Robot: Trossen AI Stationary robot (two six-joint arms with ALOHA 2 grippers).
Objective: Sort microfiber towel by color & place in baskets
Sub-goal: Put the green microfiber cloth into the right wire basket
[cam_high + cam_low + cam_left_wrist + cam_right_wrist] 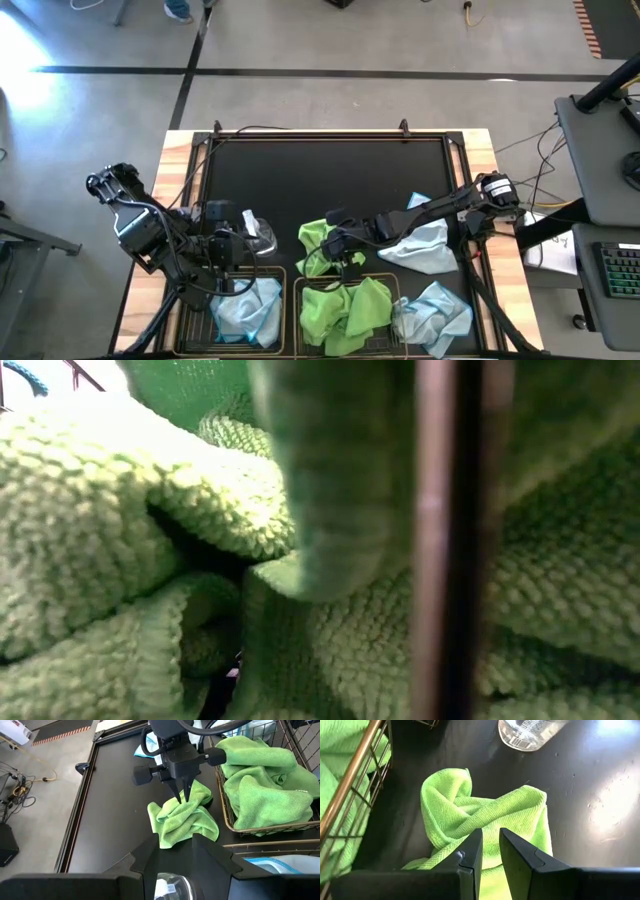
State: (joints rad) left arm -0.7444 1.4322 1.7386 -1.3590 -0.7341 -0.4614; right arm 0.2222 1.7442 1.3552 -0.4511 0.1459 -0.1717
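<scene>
**Right gripper directly over loose green towel, just outside the green basket**

Table [330,165]: dark mat on a wooden top. Along the near edge sit the two baskets side by side. The left basket [190,315] holds pale blue cloth [250,310]; the middle basket [300,320] holds a heap of lime green towels [350,312]. Two more pale blue towels lie loose on the right, one on the mat [425,245], one at the near edge [440,315].

Working item: one crumpled lime green towel [182,817] on the mat, just beyond the far rim of the green basket. No clear long axis; bunched, with raised folds.

Right gripper [183,796]: reaches in from the right, pointing straight down onto the top fold of this towel. Fingers nearly together, tips at the cloth; a narrow gap shows between them in its wrist view [490,851]. Whether cloth is pinched, I cannot tell.

Left gripper [187,851]: waits above the clear spray bottle [255,230] near the blue basket, jaws apart, holding nothing, looking across at the green towel.

Judgement: the right arm is the nearer one. The destination lies toward the near table edge from the gripper; a short lift over the wire rim should suffice.
</scene>
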